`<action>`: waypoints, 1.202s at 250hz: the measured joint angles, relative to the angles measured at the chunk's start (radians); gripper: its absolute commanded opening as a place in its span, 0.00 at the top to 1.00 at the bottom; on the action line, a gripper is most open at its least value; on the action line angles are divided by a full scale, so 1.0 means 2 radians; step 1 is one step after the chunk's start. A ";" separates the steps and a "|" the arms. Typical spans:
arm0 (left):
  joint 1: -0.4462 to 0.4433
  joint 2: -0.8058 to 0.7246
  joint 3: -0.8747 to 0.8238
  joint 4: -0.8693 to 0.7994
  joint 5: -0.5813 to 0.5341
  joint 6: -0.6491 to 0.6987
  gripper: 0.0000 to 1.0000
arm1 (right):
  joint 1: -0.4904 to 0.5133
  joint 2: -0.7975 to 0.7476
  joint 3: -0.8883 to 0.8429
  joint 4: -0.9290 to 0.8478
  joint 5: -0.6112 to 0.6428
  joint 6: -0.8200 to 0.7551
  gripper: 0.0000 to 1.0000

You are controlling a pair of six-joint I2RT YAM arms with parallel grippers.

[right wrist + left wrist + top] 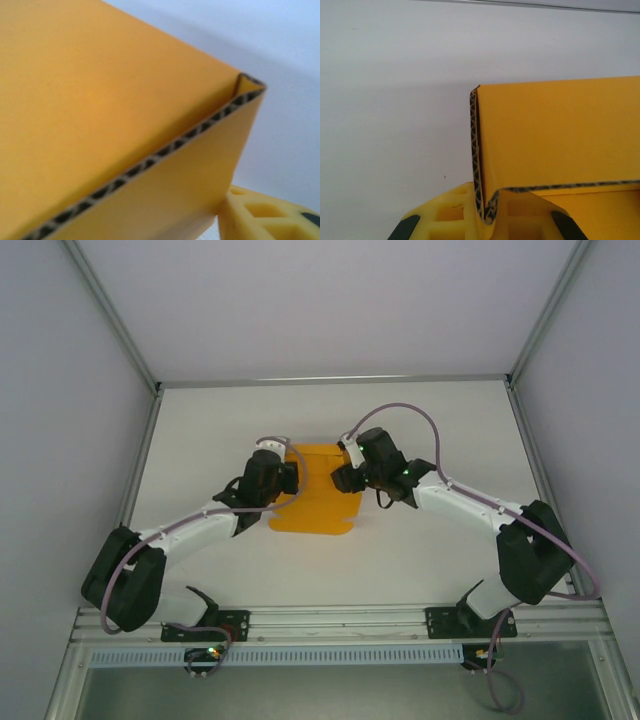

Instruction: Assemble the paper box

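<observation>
From the top camera, you see the paper box as an orange shape on the white table, between the two arms and a little toward the far side. Your left pincer sits at the box's left edge. Your right pincer sits at its right edge, near the far corner. From up here you cannot tell how the jaws of either one stand.

In the left wrist camera, the paper box takes up the right side. An orange panel stands upright, and its corrugated edge runs down the left side and bends along the bottom. That folded corner drops between the two yellow fingers of your left pincer, which is pressed together and pinching the card there. The white table lies behind, on the left.

In the right wrist camera, the paper box is very close and blurred. A broad orange face sits above a corrugated edge that climbs to a folded corner at the upper right. One yellow finger of your right pincer shows at the bottom right, just beside the lower panel. You cannot tell whether it touches the card, but this pincer is half open and still closing, not yet gripping.
</observation>
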 measured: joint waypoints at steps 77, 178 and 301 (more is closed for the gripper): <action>-0.015 0.000 0.006 -0.005 -0.001 -0.003 1.00 | 0.002 0.009 0.004 -0.004 0.104 0.027 0.81; -0.053 0.019 0.085 -0.100 -0.085 -0.072 1.00 | 0.028 0.068 0.084 -0.056 0.281 0.072 0.97; -0.061 0.056 0.130 -0.144 -0.106 -0.160 1.00 | 0.054 0.138 0.133 -0.048 0.443 0.054 1.00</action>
